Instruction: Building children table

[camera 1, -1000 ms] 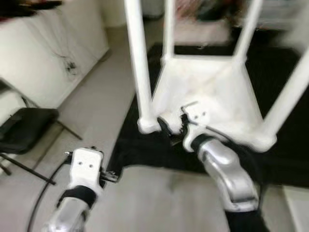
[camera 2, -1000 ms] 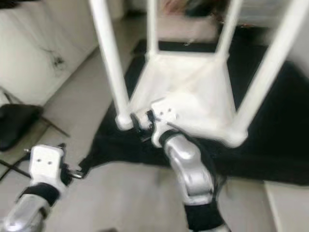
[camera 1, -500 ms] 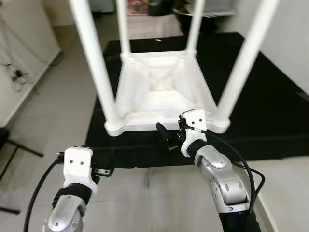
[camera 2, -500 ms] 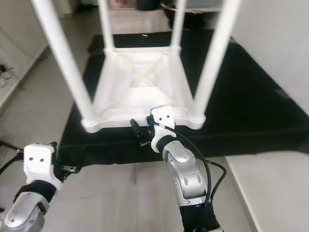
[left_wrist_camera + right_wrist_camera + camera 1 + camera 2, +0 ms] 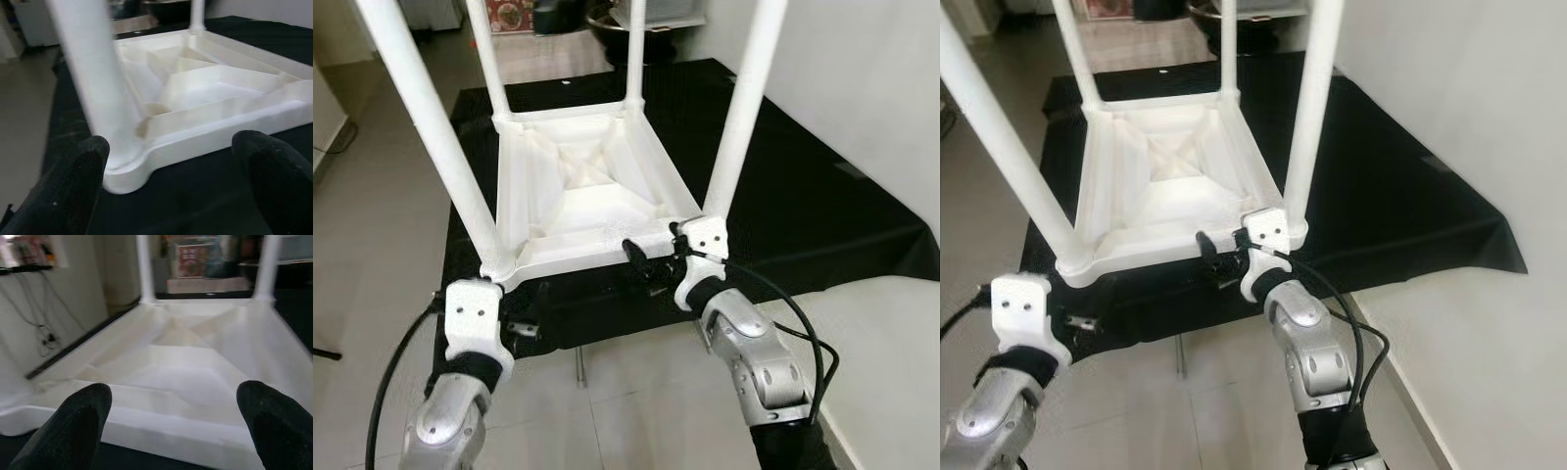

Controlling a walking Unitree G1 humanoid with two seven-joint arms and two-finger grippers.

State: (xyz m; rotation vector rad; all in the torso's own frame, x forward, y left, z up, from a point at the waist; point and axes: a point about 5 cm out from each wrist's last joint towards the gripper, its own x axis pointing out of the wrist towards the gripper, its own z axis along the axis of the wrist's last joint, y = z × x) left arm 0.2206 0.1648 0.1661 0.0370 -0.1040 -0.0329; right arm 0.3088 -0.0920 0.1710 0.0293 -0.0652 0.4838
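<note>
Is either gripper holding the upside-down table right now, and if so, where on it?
Nothing is held. Both the left gripper and right gripper are open, just short of the white table's near edge.

Your white children's table (image 5: 582,201) lies upside down on a black mat (image 5: 803,211).
You see its 4 round white legs (image 5: 744,98) standing straight up from the corners, all fitted in place. The underside faces you: a raised rim around moulded ribs that cross in an X at the centre. Its top rests flat on the mat, near the mat's front edge, with one side running towards you.
</note>
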